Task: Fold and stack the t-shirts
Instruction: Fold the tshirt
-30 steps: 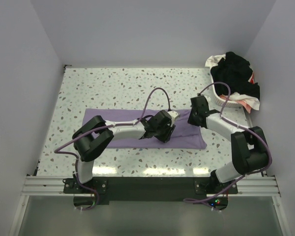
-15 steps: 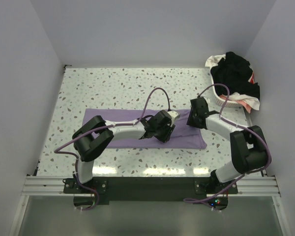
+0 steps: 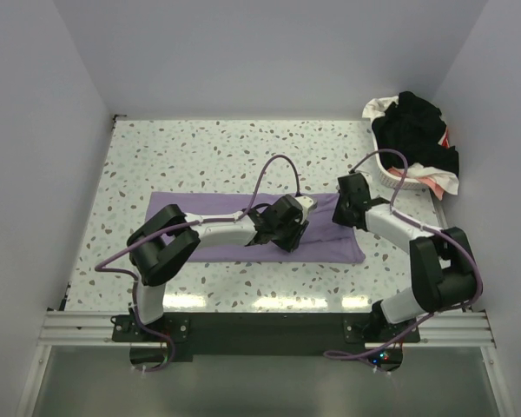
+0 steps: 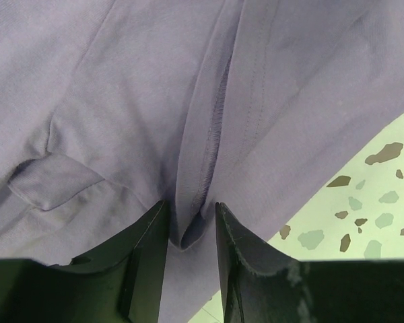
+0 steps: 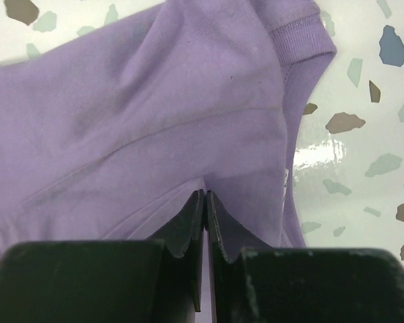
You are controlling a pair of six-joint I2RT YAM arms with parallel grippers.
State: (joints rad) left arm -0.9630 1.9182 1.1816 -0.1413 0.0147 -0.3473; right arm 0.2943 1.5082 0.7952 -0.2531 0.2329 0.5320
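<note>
The lilac t-shirt [image 3: 200, 207] lies spread as a long band across the middle of the table [image 3: 200, 148], its long edges running left to right. A wide stretch of speckled tabletop shows between its far edge and the back wall, and a narrower strip between its near edge and the front rail. Its left end stops well short of the left wall. Its right end lies apart from the white basket [image 3: 387, 178] in the far right corner, where a black shirt [image 3: 417, 130] is heaped over white cloth [image 3: 378, 109] and a pink-red piece [image 3: 434, 181] hangs at the rim. The left claw [image 3: 288, 236] is down on the middle of the shirt. In its wrist view the left claw [image 4: 190, 225] stands narrow, with a raised fold of lilac cloth between its black fingers, not yet pinched. A stitched seam [image 4: 219, 114] runs up that fold, and a small flap of cloth lies creased to the left. The right claw [image 3: 339, 214] sits at the shirt's far right part. Its wrist view shows the right claw [image 5: 205, 202] closed, fingertips together and pressed onto the cloth; whether any layer is caught between them I cannot tell. Just beyond its tips the ribbed collar [image 5: 299, 30] curves at the shirt's edge, with glossy tabletop beside it. The cloth is soft, matte and lightly wrinkled; the tabletop is hard and pale, flecked with grey and brown chips.
</note>
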